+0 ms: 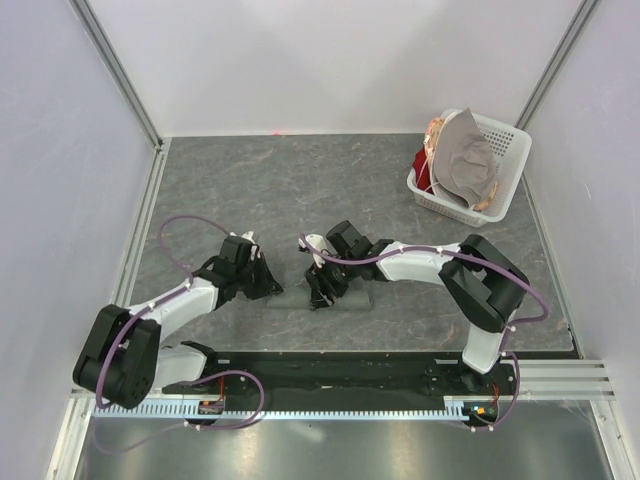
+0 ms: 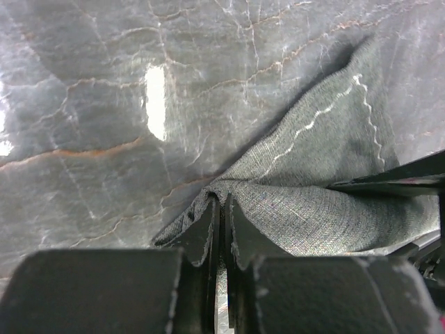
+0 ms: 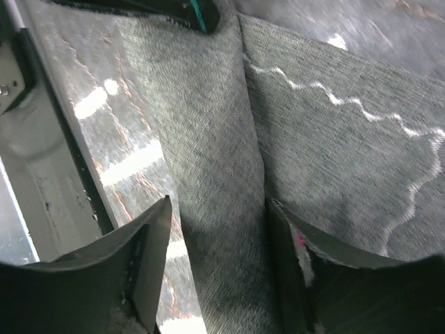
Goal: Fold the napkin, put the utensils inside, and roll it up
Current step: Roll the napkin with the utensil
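The napkin (image 1: 350, 300) is seen lying on the marbled grey tabletop (image 1: 300, 190), gathered into a narrow strip close to the near edge, between the two hands. Its light wavy hem stitching is visible in both wrist views.

The left hand (image 2: 221, 209) is lowered at the strip's left end. Its fingers (image 2: 205, 233) are pressed together, and a raised peak of the napkin (image 2: 327, 174) is nipped at their tips.

The right hand (image 3: 219, 243) is set over the middle of the strip. Its fingers (image 3: 149, 257) are held apart and nothing is gripped. A raised ridge of the napkin (image 3: 348, 153) runs up between them, with flat cloth spread to the right.

A thin teal strip (image 3: 201, 14) is seen at the top edge of the right wrist view, beside the fold; whether it is the spoon's handle cannot be told.

A white basket (image 1: 500, 140) holding a paler grey cloth (image 1: 465, 160) is placed at the far right corner, well apart from the napkin.
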Motion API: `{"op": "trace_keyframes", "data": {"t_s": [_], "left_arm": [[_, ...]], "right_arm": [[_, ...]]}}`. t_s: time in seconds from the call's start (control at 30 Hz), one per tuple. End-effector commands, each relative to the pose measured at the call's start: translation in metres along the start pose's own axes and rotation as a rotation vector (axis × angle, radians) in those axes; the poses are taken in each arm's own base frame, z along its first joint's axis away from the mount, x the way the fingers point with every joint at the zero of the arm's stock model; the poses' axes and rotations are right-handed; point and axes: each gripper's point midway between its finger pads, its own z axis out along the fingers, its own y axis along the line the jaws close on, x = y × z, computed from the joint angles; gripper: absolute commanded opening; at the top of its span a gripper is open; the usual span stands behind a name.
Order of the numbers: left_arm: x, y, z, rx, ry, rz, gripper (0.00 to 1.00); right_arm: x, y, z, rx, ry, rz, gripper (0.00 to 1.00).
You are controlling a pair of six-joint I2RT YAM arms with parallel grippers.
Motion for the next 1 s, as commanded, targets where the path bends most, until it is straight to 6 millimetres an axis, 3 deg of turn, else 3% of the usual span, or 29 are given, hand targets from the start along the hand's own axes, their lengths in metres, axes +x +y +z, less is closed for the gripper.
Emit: {"op": "trace_keyframes", "data": {"t_s": [0.0, 0.17, 0.27, 0.57, 0.73, 0.97], "left_arm": [[0.003, 0.008, 0.002, -0.060, 0.058, 0.035, 0.04], [0.002, 0.004, 0.002, -0.055, 0.078, 0.040, 0.04], [0.002, 0.004, 0.001, -0.063, 0.095, 0.043, 0.04], [0.002, 0.001, 0.003, -0.062, 0.124, 0.047, 0.04], [0.000, -0.001, 0.003, -0.057, 0.123, 0.054, 0.04], [-0.001, -0.005, 0.002, -0.040, 0.126, 0.070, 0.09]], "right_arm": [[-0.016, 0.002, -0.027, 0.098, -0.027, -0.025, 0.68], [-0.043, 0.008, -0.055, 0.280, -0.115, -0.171, 0.80], [-0.043, 0.023, -0.055, 0.352, -0.109, -0.300, 0.82], [-0.024, 0.035, -0.027, 0.330, -0.011, -0.370, 0.79], [-0.016, 0.031, -0.014, 0.310, 0.028, -0.367, 0.76], [-0.012, 0.013, -0.012, 0.390, 0.051, -0.366, 0.76]]}}
